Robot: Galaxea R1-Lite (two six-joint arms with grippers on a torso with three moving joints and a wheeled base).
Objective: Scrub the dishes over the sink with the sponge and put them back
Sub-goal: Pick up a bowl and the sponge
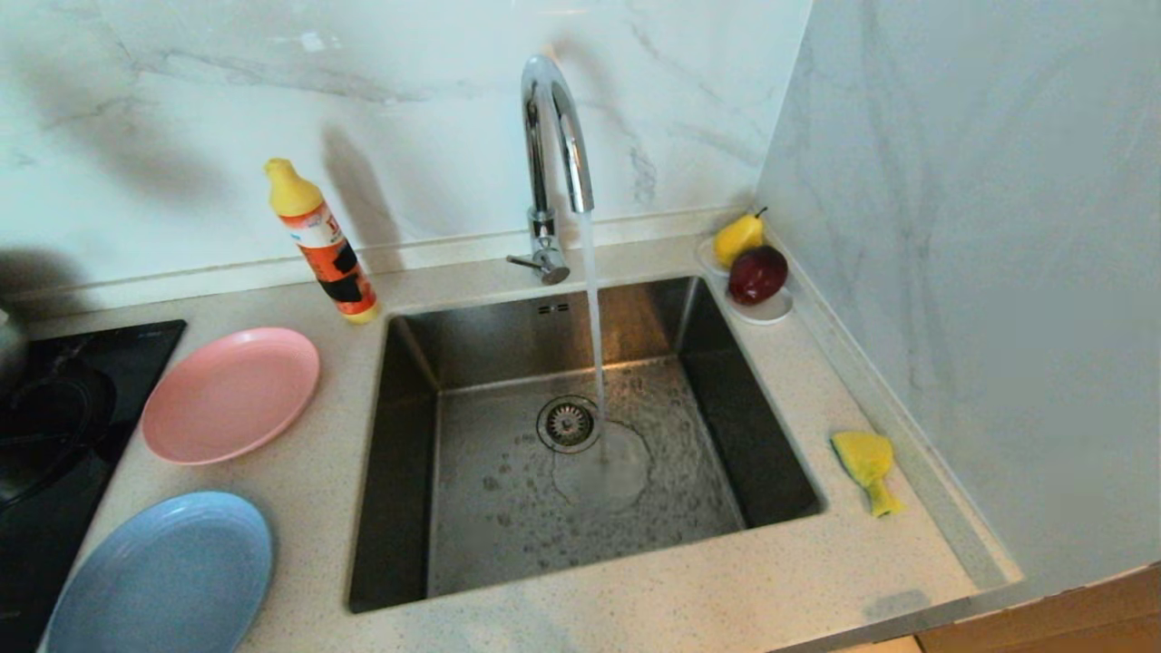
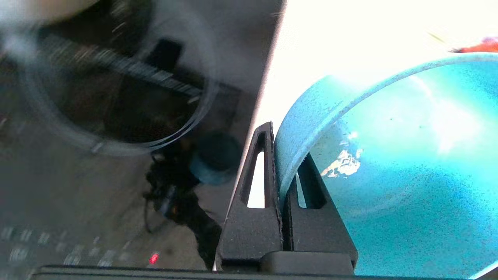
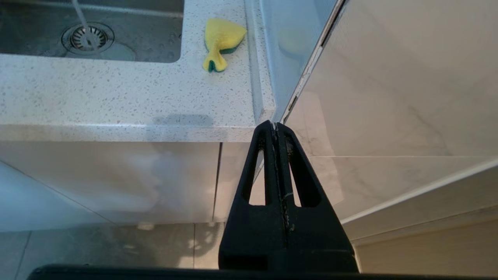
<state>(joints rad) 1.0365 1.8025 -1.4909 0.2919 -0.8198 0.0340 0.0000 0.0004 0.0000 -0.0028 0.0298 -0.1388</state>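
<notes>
The teal bowl (image 2: 389, 175) fills the right half of the left wrist view, tipped so its hollow faces the camera and its rim curves from lower centre to the upper right. The left gripper (image 2: 281, 155) is clamped on that rim, one finger outside the wall and one inside. A pale smear marks the inner wall just beside the fingers. Neither bowl nor left gripper appears in the head view.

The sponge (image 1: 866, 464) lies on the counter (image 1: 635, 608) at the right of the head view, just beside the sink (image 1: 580, 435) and near the side wall. It is pinched at one end, its long axis running from the wider end at the upper left to the narrow end at the lower right. The pink plate (image 1: 231, 394) sits at the left of the sink and the blue plate (image 1: 163, 576) at the lower left, both flat, apart from each other.

Water runs from the tap (image 1: 553, 154) and lands beside the drain (image 1: 568, 423). A bottle (image 1: 322, 240) leans near the back wall. A pear (image 1: 737, 238) and an apple (image 1: 757, 274) sit on a saucer (image 1: 766, 313) in the corner. A dark hob (image 1: 54, 408) takes the left edge.

The right gripper (image 3: 277, 130) hangs above counter height just out past the front edge, fingers pressed together on nothing
</notes>
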